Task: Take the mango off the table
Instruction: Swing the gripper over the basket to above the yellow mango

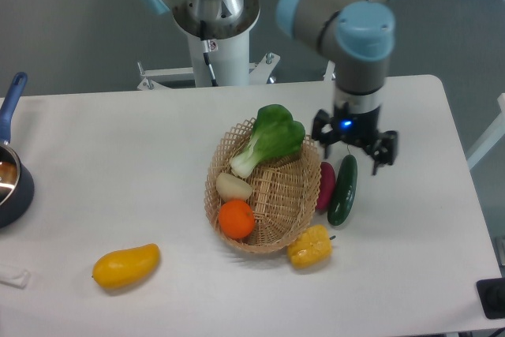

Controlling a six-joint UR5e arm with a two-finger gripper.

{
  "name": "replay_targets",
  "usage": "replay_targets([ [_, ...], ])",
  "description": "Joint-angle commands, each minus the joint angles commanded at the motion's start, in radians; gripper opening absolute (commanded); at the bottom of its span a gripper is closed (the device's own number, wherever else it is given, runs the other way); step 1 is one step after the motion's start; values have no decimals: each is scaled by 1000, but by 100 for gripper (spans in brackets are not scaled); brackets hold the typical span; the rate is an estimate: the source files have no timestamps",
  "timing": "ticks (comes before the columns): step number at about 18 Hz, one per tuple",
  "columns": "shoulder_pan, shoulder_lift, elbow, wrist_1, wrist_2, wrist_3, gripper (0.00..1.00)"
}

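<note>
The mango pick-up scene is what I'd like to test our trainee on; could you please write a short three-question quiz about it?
1. True or false: the mango lies inside the wicker basket.
2. Multiple choice: which item lies nearest below the gripper? A) the orange B) the cucumber C) the blue pot
3. Fill in: the yellow bell pepper lies on the table against the basket's ______ rim.

Key
1. False: it lies on the table, apart from the basket, toward the front left of the picture.
2. B.
3. Front, at the lower right in the picture.
</note>
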Motion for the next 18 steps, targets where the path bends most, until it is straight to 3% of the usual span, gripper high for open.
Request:
replay_targets([
  [4, -147, -35, 14, 8, 0, -14, 100],
  [7, -229, -99, 18, 8, 0, -14, 100],
  [10, -324, -179, 61, 6, 5, -17, 100],
  [18, -422, -301, 193, 8, 5, -89, 100],
])
